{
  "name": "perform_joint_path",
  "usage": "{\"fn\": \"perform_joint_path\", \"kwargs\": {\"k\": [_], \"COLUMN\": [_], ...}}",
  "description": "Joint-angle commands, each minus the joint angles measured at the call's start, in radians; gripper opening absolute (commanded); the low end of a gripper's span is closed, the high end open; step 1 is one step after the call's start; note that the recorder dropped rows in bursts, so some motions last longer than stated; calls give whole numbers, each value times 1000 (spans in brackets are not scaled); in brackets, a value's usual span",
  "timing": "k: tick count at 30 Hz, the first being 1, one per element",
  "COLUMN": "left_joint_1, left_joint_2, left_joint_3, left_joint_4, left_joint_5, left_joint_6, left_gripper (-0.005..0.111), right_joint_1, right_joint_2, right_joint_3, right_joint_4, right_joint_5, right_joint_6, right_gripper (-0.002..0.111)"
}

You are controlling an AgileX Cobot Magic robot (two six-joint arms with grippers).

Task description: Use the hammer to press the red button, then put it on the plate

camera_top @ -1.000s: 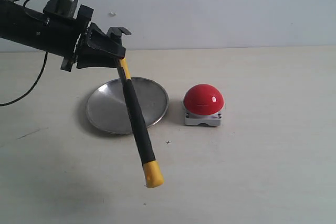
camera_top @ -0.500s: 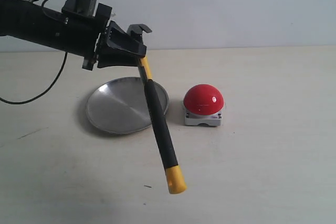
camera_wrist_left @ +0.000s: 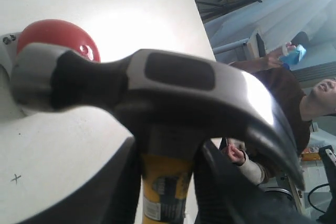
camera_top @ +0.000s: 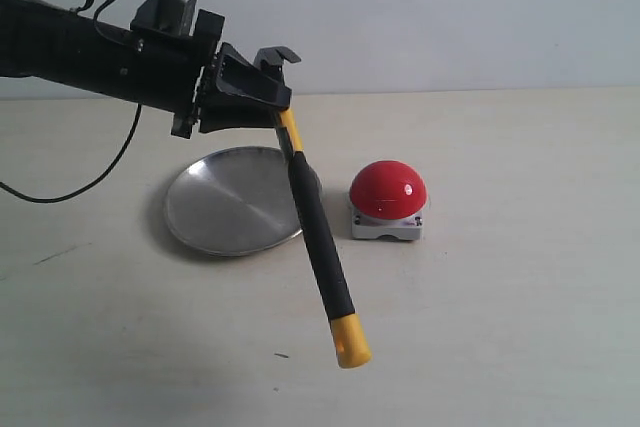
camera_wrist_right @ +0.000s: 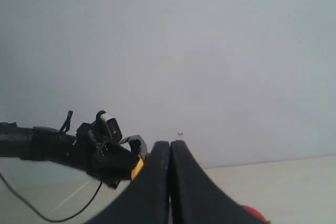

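My left gripper (camera_top: pixel 272 97) is shut on the hammer (camera_top: pixel 318 237) at its yellow neck, high over the table. The black handle slants down and to the right, its yellow end cap low in front of the red button (camera_top: pixel 388 190). In the left wrist view the dark hammer head (camera_wrist_left: pixel 157 93) fills the frame, the yellow neck sits between my fingers (camera_wrist_left: pixel 207 182), and the red button (camera_wrist_left: pixel 58 34) shows behind it. The silver plate (camera_top: pixel 225 202) lies left of the button, under the hammer's neck. My right gripper (camera_wrist_right: pixel 170 153) is shut with nothing in it, out of the exterior view.
The red button stands on a light-grey square base (camera_top: pixel 386 227). A black cable (camera_top: pixel 60 187) hangs from the left arm toward the table's left side. A pale wall rises behind the table. In the right wrist view the left arm (camera_wrist_right: pixel 79 150) shows in the distance.
My left arm has carried the hammer to the right, toward the button. The handle's yellow end has swung right and now hangs closer to the button's front.
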Motion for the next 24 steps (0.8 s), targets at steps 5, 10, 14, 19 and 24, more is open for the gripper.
{"fn": "perform_joint_path", "kwargs": {"k": [5, 10, 14, 19, 24], "left_joint_1": [-1, -1, -1, -1, -1], "left_joint_2": [-6, -6, -6, -6, -6], "left_joint_3": [-5, -5, -5, -5, -5], "left_joint_4": [-73, -83, -106, -93, -101], "left_joint_5": [10, 22, 28, 29, 29], "left_joint_6": [12, 10, 10, 10, 10], "left_gripper": [0, 0, 0, 0, 0], "right_joint_1": [-3, -3, -3, -3, -3], "right_joint_2": [281, 566, 860, 1131, 1213], "right_joint_3": [-246, -370, -546, -745, -763], "right_joint_4": [26, 44, 362, 710, 966], "right_joint_5": [218, 398, 649, 970, 862], "right_joint_6": [-65, -262, -746, -1169, -1261], "right_gripper": [0, 0, 0, 0, 0]}}
